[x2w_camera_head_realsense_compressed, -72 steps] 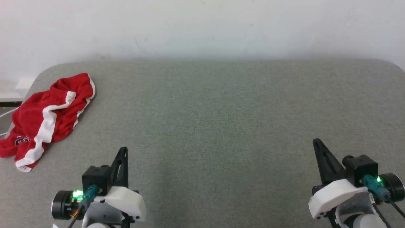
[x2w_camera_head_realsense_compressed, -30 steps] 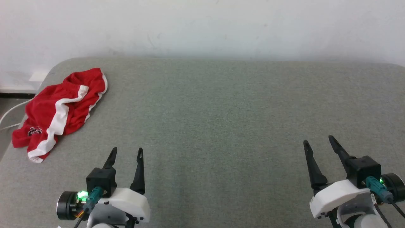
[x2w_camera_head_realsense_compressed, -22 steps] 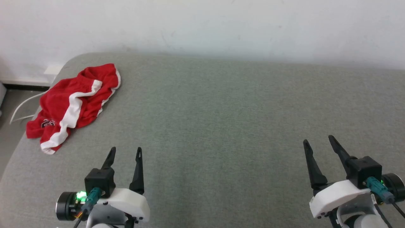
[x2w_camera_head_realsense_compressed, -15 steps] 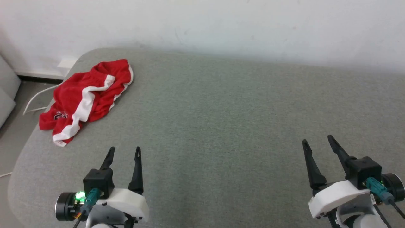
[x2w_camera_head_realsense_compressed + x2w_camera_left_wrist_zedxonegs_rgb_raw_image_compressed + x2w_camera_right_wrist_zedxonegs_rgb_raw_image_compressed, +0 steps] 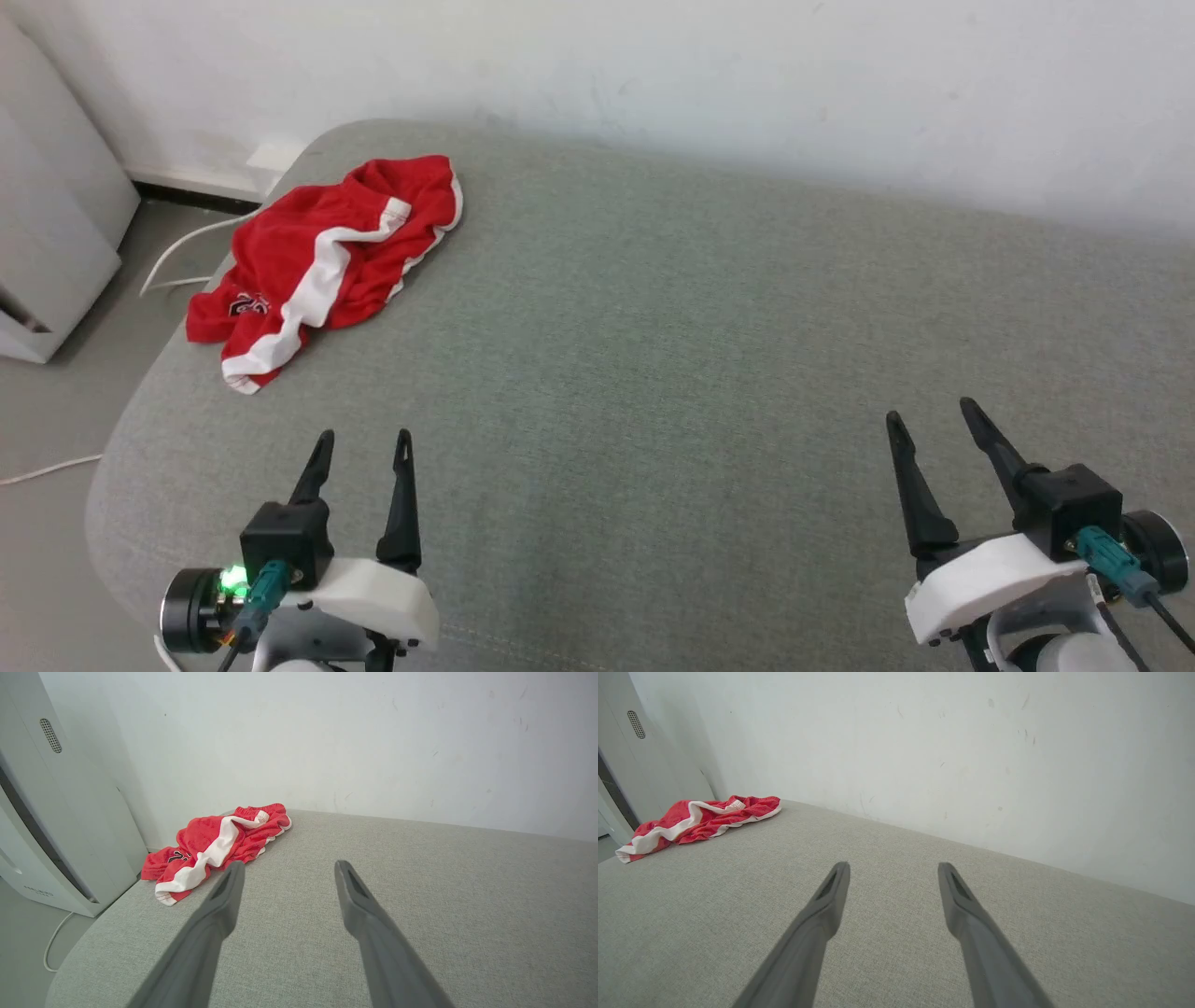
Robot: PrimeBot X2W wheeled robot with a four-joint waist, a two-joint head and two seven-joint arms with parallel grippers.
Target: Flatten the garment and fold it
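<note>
- Red white-striped fabric shorts (image 5: 322, 257) crumpled far left on grey cloth table (image 5: 653, 327)
- Dark two-finger left gripper (image 5: 363, 437) near left: parted, empty
- Dark right gripper (image 5: 931, 411) near right: parted, empty

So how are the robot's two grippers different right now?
The left gripper is on the same side of the table as the crumpled red shorts; the right gripper is on the opposite side, much farther from them. In the head view, the left gripper's fingers point almost straight up the picture, while the right gripper's fingers lean to the left. Both grippers are open, hold nothing, and touch no clothing.
</note>
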